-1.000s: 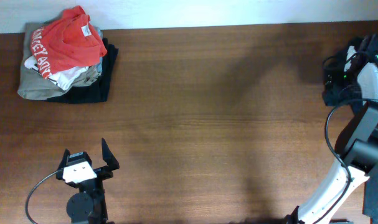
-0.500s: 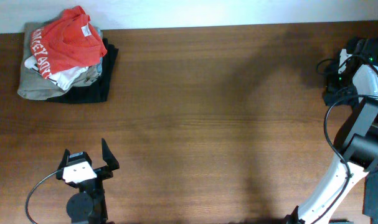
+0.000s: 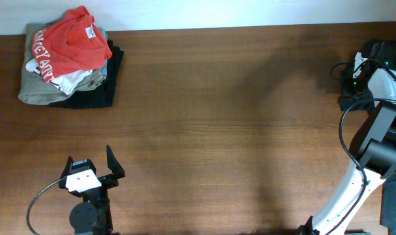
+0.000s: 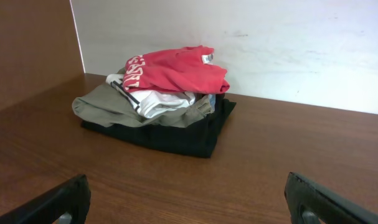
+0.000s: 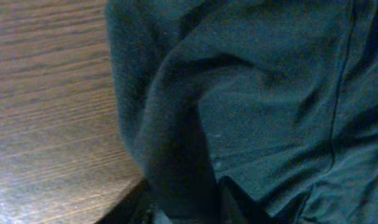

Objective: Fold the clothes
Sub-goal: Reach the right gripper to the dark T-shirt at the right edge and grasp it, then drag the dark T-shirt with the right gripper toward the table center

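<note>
At the near-left edge of the worktop (image 3: 204, 130), the left end effector (image 3: 89, 158) stands wide open and holds nothing. In the far-left corner a red shirt (image 3: 67, 42) tops a beige-grey garment (image 3: 34, 91) and a black garment (image 3: 94, 99). At the right edge, the right end effector (image 5: 185, 208) is closing on a raised fold of the dark navy T-shirt (image 5: 269, 93), which lies on the wood.

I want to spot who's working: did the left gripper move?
No. The left gripper sits at the same spot on the table, just as far from the pile.
</note>
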`<state>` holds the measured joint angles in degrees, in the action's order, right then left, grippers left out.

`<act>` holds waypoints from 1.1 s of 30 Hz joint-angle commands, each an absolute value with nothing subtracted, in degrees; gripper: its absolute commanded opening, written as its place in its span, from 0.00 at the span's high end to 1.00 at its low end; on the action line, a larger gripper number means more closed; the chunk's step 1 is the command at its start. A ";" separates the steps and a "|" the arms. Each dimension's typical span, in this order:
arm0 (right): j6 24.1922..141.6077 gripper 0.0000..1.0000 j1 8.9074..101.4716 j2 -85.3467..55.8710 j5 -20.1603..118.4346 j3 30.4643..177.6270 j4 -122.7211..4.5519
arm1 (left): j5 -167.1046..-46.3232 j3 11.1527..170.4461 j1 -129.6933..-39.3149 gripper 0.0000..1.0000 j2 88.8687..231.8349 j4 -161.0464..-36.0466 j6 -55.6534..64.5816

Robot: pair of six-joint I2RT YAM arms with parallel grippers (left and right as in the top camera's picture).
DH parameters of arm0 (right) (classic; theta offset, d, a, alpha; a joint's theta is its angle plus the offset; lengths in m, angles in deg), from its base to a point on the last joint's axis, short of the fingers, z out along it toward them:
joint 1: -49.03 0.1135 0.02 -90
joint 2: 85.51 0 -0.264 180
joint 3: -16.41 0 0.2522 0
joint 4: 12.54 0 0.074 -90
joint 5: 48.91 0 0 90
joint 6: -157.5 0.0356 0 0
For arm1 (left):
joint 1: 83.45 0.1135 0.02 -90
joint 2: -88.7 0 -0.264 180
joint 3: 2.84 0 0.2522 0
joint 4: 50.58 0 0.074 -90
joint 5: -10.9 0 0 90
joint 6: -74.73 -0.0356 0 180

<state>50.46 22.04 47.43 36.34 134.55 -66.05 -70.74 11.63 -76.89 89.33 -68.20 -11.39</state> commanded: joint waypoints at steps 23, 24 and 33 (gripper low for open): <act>58.05 0.96 27.73 45.42 48.45 141.85 -70.66 | -71.15 11.44 -76.54 0.01 89.00 -68.29 -12.49; 58.62 0.96 28.75 45.42 49.96 141.98 -70.66 | -71.15 11.44 -76.54 0.01 89.00 -68.29 -12.49; 70.09 0.96 55.11 45.45 57.43 142.13 -66.70 | -71.15 11.44 -76.54 0.01 89.00 -68.31 -12.49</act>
